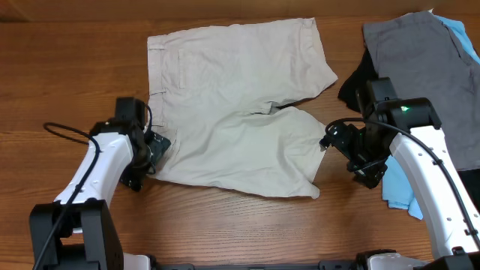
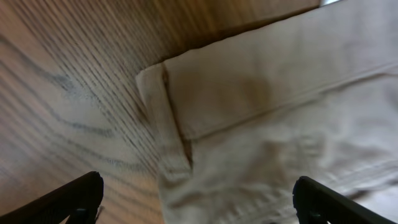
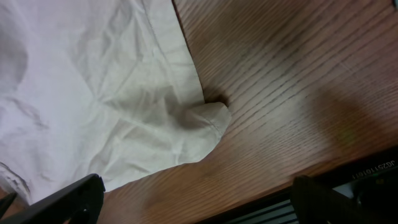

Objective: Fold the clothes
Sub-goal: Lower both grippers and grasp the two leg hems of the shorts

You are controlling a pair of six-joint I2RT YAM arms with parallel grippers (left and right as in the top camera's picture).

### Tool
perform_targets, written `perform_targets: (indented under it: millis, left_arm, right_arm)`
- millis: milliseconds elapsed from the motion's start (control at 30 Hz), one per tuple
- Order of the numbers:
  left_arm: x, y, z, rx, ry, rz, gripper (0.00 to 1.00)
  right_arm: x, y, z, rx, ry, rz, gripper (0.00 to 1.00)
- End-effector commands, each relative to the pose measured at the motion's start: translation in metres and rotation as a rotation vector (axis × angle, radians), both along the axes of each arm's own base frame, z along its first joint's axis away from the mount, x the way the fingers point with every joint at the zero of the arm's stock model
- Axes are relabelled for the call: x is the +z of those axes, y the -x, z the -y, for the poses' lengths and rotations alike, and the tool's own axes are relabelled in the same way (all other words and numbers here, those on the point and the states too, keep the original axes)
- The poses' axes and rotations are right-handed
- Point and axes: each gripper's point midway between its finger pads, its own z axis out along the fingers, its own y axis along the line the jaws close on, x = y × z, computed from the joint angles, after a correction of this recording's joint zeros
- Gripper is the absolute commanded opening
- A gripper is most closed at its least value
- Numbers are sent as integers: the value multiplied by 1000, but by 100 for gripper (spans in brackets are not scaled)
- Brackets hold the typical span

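Shorts [image 1: 232, 112] lie flat; left end effector [image 1: 159, 150] and right end effector [image 1: 331, 139] gape apart.

The brown wood-grain table [image 1: 75, 67] carries a pair of light beige cotton shorts [image 1: 232, 112] spread flat at its middle, waistband toward the left. At the right edge lies a heap: a grey garment [image 1: 420, 60] over a black garment [image 1: 356, 82] and a light-blue garment [image 1: 397, 191].
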Motion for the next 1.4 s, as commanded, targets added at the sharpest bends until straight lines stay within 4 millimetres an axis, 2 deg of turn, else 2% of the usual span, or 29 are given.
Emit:
perform_targets:
  millis: [0, 100, 133, 333, 433, 467, 500, 600, 700, 833, 1000, 1367]
  left_arm:
    - [-8, 5, -4, 19, -21, 17, 97]
    - [-10, 4, -9, 22, -53, 26, 94]
    - [-11, 4, -11, 23, -64, 28, 90]
    - [-18, 2, -14, 25, -82, 54, 24]
    - [-18, -2, -14, 26, -83, 72, 4]
    - [-18, -3, -14, 26, -83, 78, 4]
    - [-18, -5, -14, 27, -83, 88, 4]
    - [-17, -7, -14, 27, -83, 95, 4]
    - [-17, -7, -14, 27, -83, 94, 4]
    - [-18, -6, -14, 26, -82, 90, 4]
    - [-18, -4, -14, 26, -82, 82, 4]
    - [-18, -4, -14, 25, -83, 81, 4]
  right_arm:
    - [-3, 6, -7, -6, -7, -6, 99]
    - [-13, 8, -17, -11, -6, -12, 95]
    - [-15, 9, -20, -15, -6, -14, 92]
    - [-34, 25, -43, -24, 28, -51, 87]
    - [-36, 38, -51, -69, 73, -84, 84]
    - [-37, 42, -54, -86, 83, -93, 82]
    - [-41, 48, -60, -129, 103, -104, 75]
    - [-55, 57, -73, -227, 112, -117, 69]
    - [-73, 64, -79, -342, 124, -124, 70]
    - [-93, 68, -69, -368, 157, -116, 72]
    - [-101, 59, -68, -372, 151, -68, 79]
    - [-105, 28, -66, -430, 104, 6, 74]
